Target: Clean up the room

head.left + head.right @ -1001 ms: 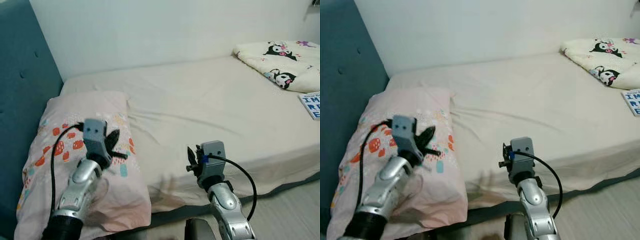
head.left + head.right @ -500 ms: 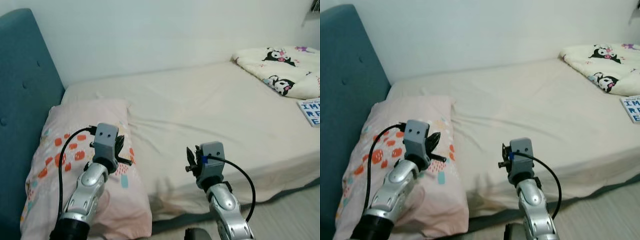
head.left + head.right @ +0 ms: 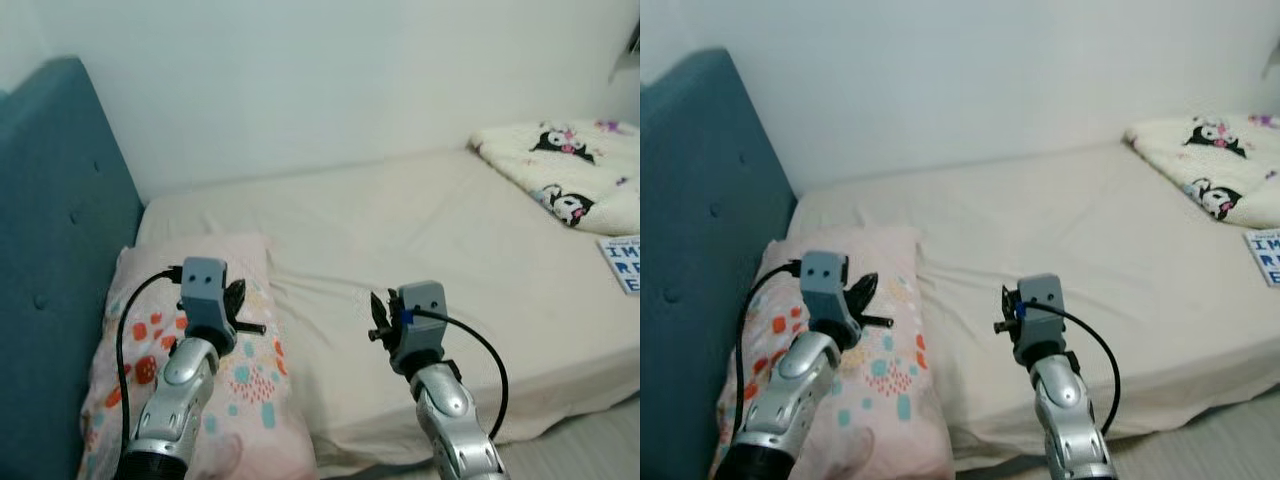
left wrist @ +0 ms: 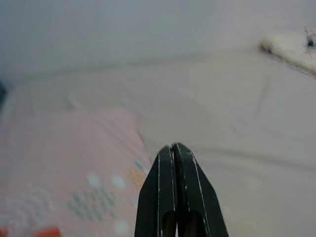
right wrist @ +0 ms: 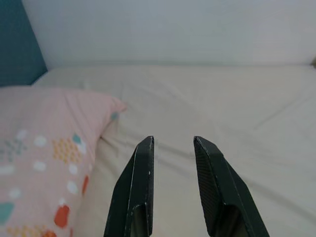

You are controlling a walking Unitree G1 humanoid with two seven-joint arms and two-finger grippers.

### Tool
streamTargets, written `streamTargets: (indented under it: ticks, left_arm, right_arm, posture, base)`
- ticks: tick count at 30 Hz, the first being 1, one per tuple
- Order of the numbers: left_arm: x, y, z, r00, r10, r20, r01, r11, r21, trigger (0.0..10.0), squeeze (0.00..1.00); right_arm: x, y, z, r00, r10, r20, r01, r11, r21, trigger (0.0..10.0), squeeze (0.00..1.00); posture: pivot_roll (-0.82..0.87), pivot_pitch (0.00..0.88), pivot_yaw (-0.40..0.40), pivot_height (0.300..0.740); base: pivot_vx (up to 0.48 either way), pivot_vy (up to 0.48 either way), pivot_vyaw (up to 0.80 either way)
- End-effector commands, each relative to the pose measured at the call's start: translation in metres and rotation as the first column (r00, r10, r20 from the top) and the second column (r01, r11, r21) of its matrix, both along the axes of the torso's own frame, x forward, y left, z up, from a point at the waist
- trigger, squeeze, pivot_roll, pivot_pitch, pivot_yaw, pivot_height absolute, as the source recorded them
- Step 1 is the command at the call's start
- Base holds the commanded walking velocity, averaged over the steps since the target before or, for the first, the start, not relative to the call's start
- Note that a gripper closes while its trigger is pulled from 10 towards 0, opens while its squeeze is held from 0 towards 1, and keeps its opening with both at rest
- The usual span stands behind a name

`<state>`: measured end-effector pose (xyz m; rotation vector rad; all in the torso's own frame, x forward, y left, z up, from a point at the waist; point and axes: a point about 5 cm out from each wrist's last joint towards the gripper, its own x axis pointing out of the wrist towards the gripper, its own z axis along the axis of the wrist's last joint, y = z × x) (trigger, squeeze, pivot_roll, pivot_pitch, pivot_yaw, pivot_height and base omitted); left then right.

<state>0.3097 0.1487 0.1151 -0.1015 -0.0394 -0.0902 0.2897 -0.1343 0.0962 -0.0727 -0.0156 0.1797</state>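
You are facing a bed (image 3: 430, 230) with a plain cream sheet that spans the middle of the frame, a white wall (image 3: 330, 80) running behind it and a teal padded headboard (image 3: 50, 250) filling the left edge. A pink pillow (image 3: 250, 370) with orange and teal prints lies at the lower left, against the headboard. At the upper right a folded cream blanket (image 3: 560, 170) printed with black-and-white cartoon figures rests on the bed and is cut off by the frame edge. Just below it, at the right edge, a blue-lettered book (image 3: 624, 264) is also cut off; you can read only large letters "IM", "RE" and "E", the rest is lost. Your left tool (image 4: 174, 148) hangs over the pillow with its black fingers pressed together, holding nothing. Your right tool (image 5: 173, 143) sits over the sheet at lower centre, fingers apart and empty. The left wrist view is soft and blurred.
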Motion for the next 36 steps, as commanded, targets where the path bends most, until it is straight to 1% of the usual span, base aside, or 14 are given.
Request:
streamTargets:
  ticks: [1, 3, 4, 5, 6, 8, 12, 15, 19, 22, 23, 27, 32, 36]
  left_arm:
    - [-0.001, 0.004, -0.003, 0.999, 0.041, -0.020, -0.041, 0.999, -0.030, 10.0, 0.00]
    - [-0.002, 0.005, -0.004, 0.999, 0.051, -0.016, -0.052, 0.998, -0.038, 10.0, 0.00]
    - [-0.002, 0.007, -0.006, 0.997, 0.063, -0.036, -0.062, 0.998, 0.011, 10.0, 0.00]
    - [-0.002, 0.009, -0.009, 0.995, 0.075, -0.063, -0.073, 0.997, 0.029, 10.0, 0.00]
    - [-0.002, 0.010, -0.011, 0.993, 0.077, -0.086, -0.078, 0.997, 0.000, 10.0, 0.00]
    - [-0.001, 0.010, -0.010, 0.993, 0.072, -0.096, -0.075, 0.997, -0.029, 10.0, 0.00]
    - [0.001, 0.010, -0.006, 0.995, 0.049, -0.091, -0.053, 0.997, -0.048, 10.0, 0.00]
    - [0.007, 0.010, 0.009, 0.999, 0.018, -0.034, -0.019, 0.999, -0.026, 10.0, 0.00]
    - [0.007, 0.009, 0.011, 1.000, 0.008, -0.014, -0.008, 1.000, -0.009, 10.0, 0.00]
    - [0.006, 0.008, 0.009, 1.000, 0.014, -0.027, -0.014, 1.000, 0.014, 10.0, 0.00]
    - [0.004, 0.007, 0.009, 0.999, 0.015, -0.031, -0.015, 1.000, 0.023, 10.0, 0.00]
    - [0.001, 0.003, 0.010, 0.999, 0.002, -0.038, -0.001, 1.000, 0.014, 10.0, 0.00]
    - [0.000, 0.006, 0.013, 0.999, 0.019, -0.027, -0.019, 0.999, 0.029, 10.0, 0.00]
    - [0.001, 0.012, 0.015, 0.995, 0.081, -0.056, -0.081, 0.997, 0.012, 10.0, 0.00]
  right_arm:
    - [-0.001, 0.002, -0.005, 1.000, 0.007, -0.015, -0.007, 1.000, 0.009, 10.0, 0.00]
    - [-0.001, 0.003, -0.005, 1.000, 0.008, -0.016, -0.008, 1.000, 0.010, 10.0, 0.00]
    - [0.000, 0.003, -0.005, 1.000, 0.008, -0.017, -0.008, 1.000, 0.010, 10.0, 0.00]
    - [0.000, 0.002, -0.006, 1.000, 0.004, -0.021, -0.004, 1.000, 0.012, 10.0, 0.00]
    - [0.000, 0.002, -0.006, 1.000, 0.002, -0.024, -0.002, 1.000, 0.014, 10.0, 0.00]
    - [0.000, 0.002, -0.007, 1.000, 0.001, -0.026, -0.001, 1.000, 0.014, 10.0, 0.00]
    - [0.000, 0.001, -0.007, 1.000, 0.000, -0.030, 0.001, 1.000, 0.014, 10.0, 0.00]
    - [0.000, 0.001, -0.017, 0.995, 0.004, -0.095, -0.005, 1.000, -0.012, 10.0, 0.00]
    - [0.000, 0.003, -0.018, 0.994, 0.022, -0.106, -0.023, 1.000, -0.015, 10.0, 0.00]
    - [0.000, 0.004, -0.017, 0.994, 0.029, -0.102, -0.033, 0.999, -0.035, 10.0, 0.00]
    - [0.001, 0.004, -0.017, 0.994, 0.026, -0.103, -0.029, 0.999, -0.026, 10.0, 0.00]
    - [0.001, 0.005, -0.017, 0.995, 0.030, -0.099, -0.034, 0.999, -0.035, 10.0, 0.00]
    - [0.002, 0.006, -0.017, 0.994, 0.037, -0.103, -0.041, 0.999, -0.034, 10.0, 0.00]
    - [0.002, 0.005, -0.017, 0.993, 0.032, -0.114, -0.033, 0.999, -0.003, 10.0, 0.00]
  posture:
    - [-0.01, 0.000, -0.001, 0.723]
    - [-0.01, 0.000, -0.001, 0.727]
    - [-0.01, 0.000, 0.000, 0.732]
    - [-0.01, 0.000, -0.002, 0.740]
    - [-0.01, 0.000, -0.001, 0.740]
    - [-0.01, 0.000, -0.001, 0.740]
    - [-0.01, 0.000, -0.002, 0.740]
    - [-0.01, 0.000, -0.005, 0.740]
    - [-0.01, 0.000, -0.004, 0.740]
    - [-0.01, 0.000, -0.004, 0.740]
    - [-0.01, 0.000, -0.005, 0.740]
    - [-0.01, 0.000, -0.007, 0.740]
    - [0.00, 0.000, -0.011, 0.740]
    - [0.00, 0.000, -0.011, 0.740]
  base:
    - [0.000, 0.000, 0.00]
    - [0.000, 0.000, 0.00]
    - [0.000, 0.000, 0.00]
    - [0.000, 0.000, 0.00]
    - [0.000, 0.000, 0.00]
    - [0.000, 0.000, 0.00]
    - [0.000, 0.000, 0.00]
    - [0.000, 0.000, 0.00]
    - [0.000, 0.000, 0.00]
    - [0.000, 0.000, 0.00]
    - [0.000, -0.480, 0.00]
    - [0.000, -0.480, 0.80]
    - [0.000, -0.480, 0.80]
    - [0.000, -0.120, 0.80]
